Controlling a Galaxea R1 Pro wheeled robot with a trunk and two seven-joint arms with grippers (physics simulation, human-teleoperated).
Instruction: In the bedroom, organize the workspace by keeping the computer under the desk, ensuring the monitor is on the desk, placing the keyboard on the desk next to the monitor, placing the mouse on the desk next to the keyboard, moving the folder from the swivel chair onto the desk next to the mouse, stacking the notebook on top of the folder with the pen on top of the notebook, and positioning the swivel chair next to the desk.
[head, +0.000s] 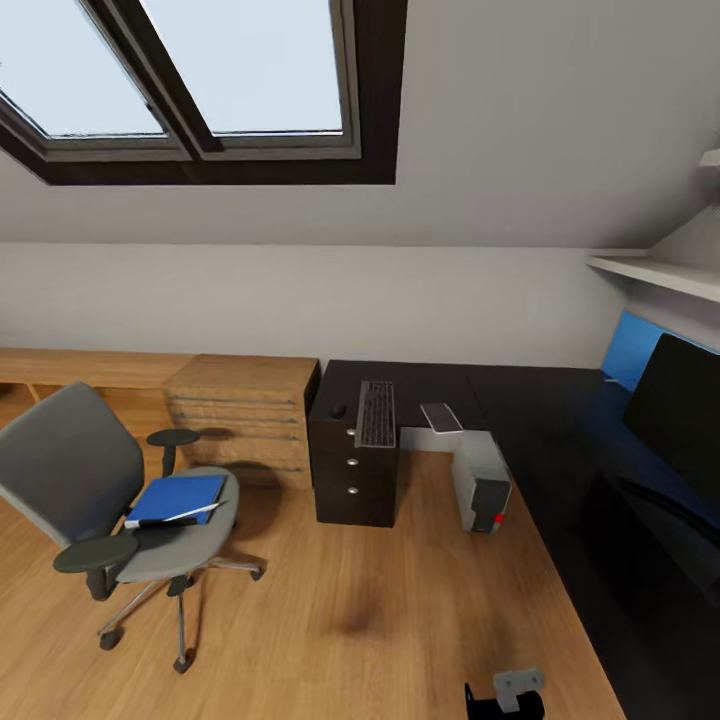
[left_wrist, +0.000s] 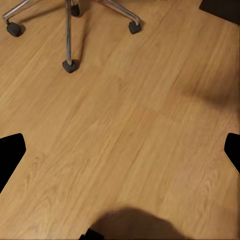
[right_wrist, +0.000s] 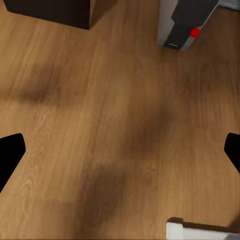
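Room: attic bedroom, sloped grey walls under a dark-framed skylight (head: 210, 90), wood-plank floor (head: 330, 610).
Counter: glossy black L-shaped top (head: 540, 420) along the right wall; the keyboard (head: 376, 413) lies on its left end, the monitor (head: 680, 410) stands at far right.
Computer: grey tower (head: 481, 482) on the floor beside the counter's drawer block.
Swivel chair: grey seat (head: 90, 480) at left, well apart from the counter, the blue folder (head: 176, 498) on it.
Left end effector: fingers (left_wrist: 11, 155) apart above bare floor.
Right end effector: fingers (right_wrist: 11, 155) apart, computer ahead.
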